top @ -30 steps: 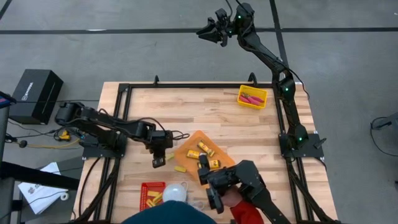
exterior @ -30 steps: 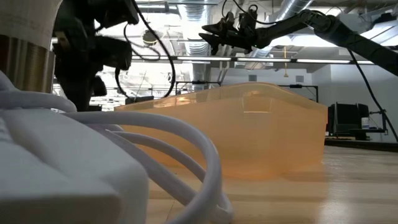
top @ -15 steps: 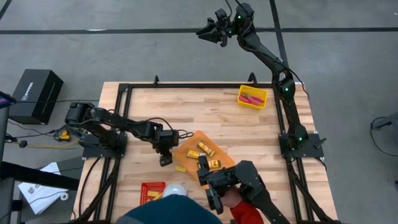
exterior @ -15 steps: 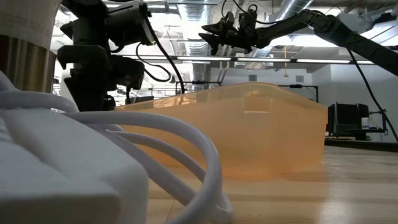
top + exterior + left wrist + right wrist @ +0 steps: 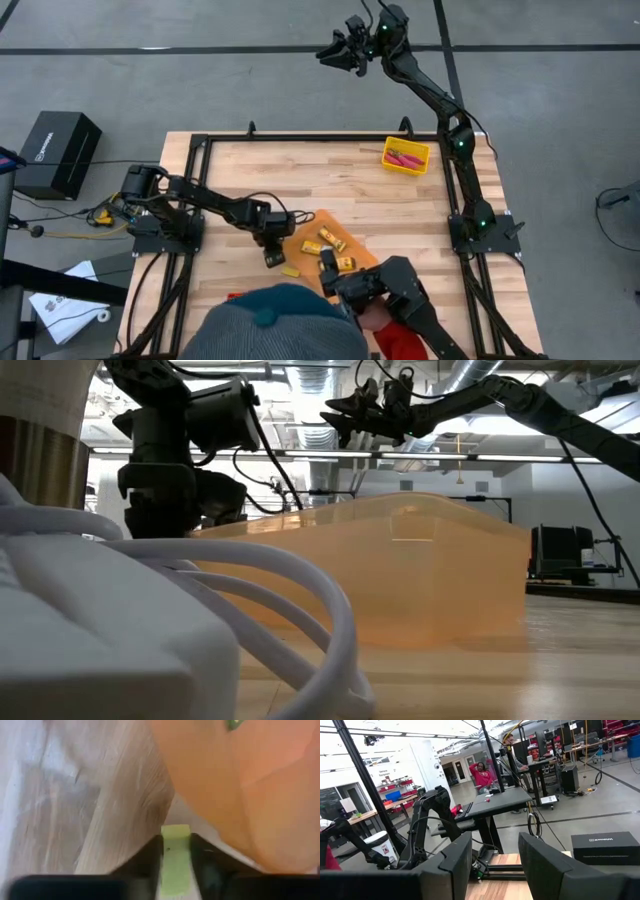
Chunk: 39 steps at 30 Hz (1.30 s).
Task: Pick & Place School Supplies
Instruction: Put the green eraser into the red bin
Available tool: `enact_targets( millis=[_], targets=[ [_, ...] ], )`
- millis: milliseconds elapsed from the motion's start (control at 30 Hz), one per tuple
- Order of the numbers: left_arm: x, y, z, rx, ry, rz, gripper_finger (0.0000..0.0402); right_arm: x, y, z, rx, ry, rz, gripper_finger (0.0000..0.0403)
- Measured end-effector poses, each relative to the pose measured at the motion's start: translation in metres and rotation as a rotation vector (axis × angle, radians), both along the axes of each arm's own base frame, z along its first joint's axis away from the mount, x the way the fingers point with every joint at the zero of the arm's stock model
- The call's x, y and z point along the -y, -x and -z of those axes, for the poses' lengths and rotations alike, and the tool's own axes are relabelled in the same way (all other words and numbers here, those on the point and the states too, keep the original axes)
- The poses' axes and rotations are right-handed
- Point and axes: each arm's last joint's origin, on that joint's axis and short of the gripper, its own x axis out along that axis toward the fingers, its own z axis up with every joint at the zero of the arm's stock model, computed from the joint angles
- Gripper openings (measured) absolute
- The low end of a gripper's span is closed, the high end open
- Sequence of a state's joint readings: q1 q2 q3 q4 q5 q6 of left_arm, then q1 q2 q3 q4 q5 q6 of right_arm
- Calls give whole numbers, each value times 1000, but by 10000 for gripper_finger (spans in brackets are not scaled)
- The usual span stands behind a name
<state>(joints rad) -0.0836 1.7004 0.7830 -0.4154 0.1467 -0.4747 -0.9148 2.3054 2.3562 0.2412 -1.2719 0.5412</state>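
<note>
Left gripper (image 5: pixel 272 257) at a yellow block (image 5: pixel 175 857) beside the tray

On the table (image 5: pixel 400 210) the orange tray (image 5: pixel 300 232) lay near the front edge with three packets (image 5: pixel 333 240) in it, and a person's head (image 5: pixel 275 325) covered the front edge below it. The right gripper (image 5: pixel 335 52) waited high beyond the far edge, spread and empty. The left gripper was low over the wood, just beside the tray's left corner. The block sat straight ahead of it, between its jaws, with its long axis along them and its far end past their tips. If the jaws already pressed on the block could not be told. The left arm was by far the nearer one, so I judged the lift was its work
</note>
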Motion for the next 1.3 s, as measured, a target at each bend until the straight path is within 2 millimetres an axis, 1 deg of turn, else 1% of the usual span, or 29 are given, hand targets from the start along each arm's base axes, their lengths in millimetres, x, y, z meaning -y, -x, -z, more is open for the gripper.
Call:
enact_targets(
  millis=[33, 67, 100, 267, 333, 400, 500, 633, 767, 933, 1033, 1167, 1233, 1300],
  targets=[
    [1, -1, 1, 7, 2, 5, 65, 1, 1, 0, 2, 3, 2, 154],
    [1, -1, 1, 10, 3, 7, 37, 1, 2, 0, 3, 5, 4, 154],
    [2, -1, 1, 12, 3, 8, 26, 2, 3, 0, 5, 11, 7, 154],
    [2, 1, 3, 14, 7, 11, 23, 6, 7, -1, 16, 26, 34, 154],
    [2, 3, -2, 36, -4, 7, 16, 8, 9, -1, 16, 26, 39, 153],
    [1, 6, -14, 78, -12, -36, 3, 8, 9, -1, 16, 26, 41, 153],
    [1, 14, -28, 79, 15, -114, 5, 9, 10, -1, 17, 25, 46, 153],
    [6, 23, -47, 93, 87, -166, 5, 8, 9, -1, 16, 22, 44, 154],
    [14, 31, -68, 147, 138, -214, 4, 8, 9, -1, 15, 22, 43, 153],
    [29, 45, -88, 181, 209, -262, 2, 8, 9, -1, 14, 19, 43, 154],
    [42, 52, -95, 183, 252, -275, 2, 8, 9, -1, 13, 17, 41, 154],
    [59, 59, -96, 153, 288, -290, 1, 6, 6, -1, 12, 15, 33, 151],
    [64, 61, -97, 154, 282, -303, 1, 4, 4, -1, 10, 6, 30, 151],
    [64, 61, -96, 162, 263, -312, 1, 1, 0, 0, -2, -25, 26, 151]
  ],
)
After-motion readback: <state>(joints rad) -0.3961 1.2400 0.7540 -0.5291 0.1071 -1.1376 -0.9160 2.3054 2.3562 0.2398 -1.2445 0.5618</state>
